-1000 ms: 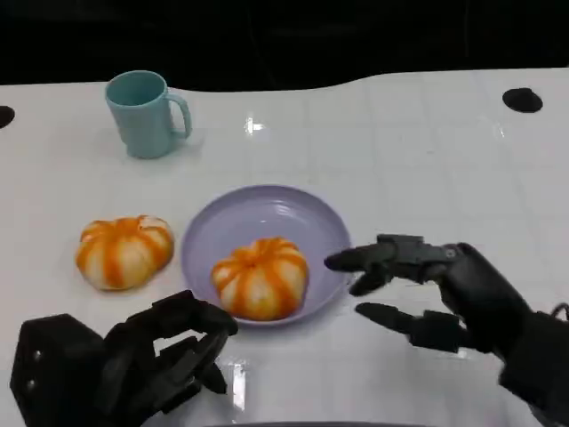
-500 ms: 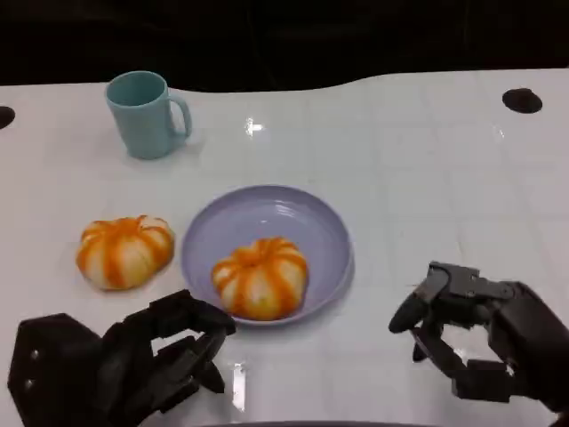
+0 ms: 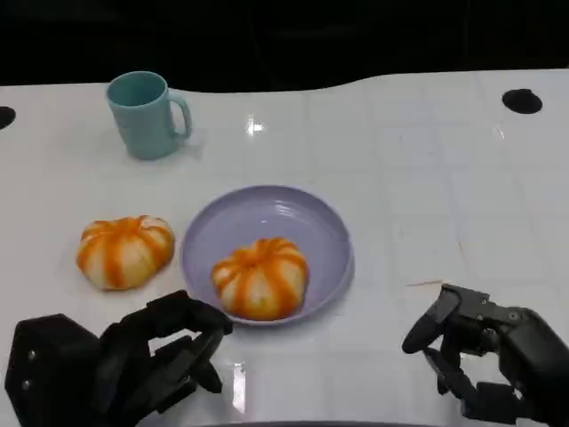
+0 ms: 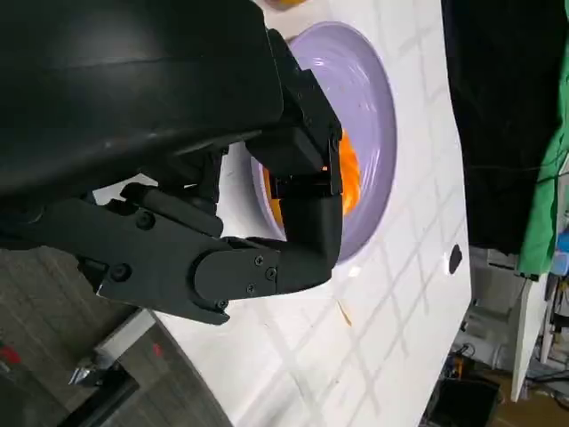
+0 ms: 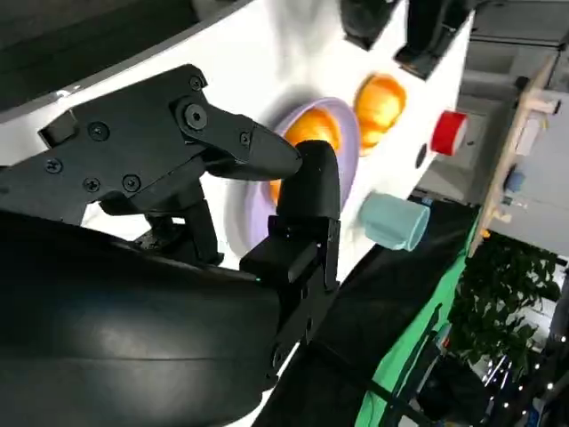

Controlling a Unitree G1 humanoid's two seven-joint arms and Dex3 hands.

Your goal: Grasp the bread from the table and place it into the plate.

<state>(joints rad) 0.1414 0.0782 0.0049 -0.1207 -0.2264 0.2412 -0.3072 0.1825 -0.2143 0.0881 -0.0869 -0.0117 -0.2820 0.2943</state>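
One orange-striped bread bun lies in the purple plate at mid table; the right wrist view shows this bun on the plate, and the left wrist view shows the bun on the plate. A second bun sits on the table left of the plate, also seen as the bun. My left hand hovers near the front edge, below that bun, fingers loosely bent, holding nothing. My right hand is at the lower right, apart from the plate, fingers bent and empty.
A teal mug stands at the back left, also seen as the mug. Black round marks sit near the table's far edge. A red object stands on the table, at its edge. White tabletop stretches right of the plate.
My right hand has drawn back from beside the plate toward the front right edge and bent its fingers in. The buns, plate and left hand have stayed put.
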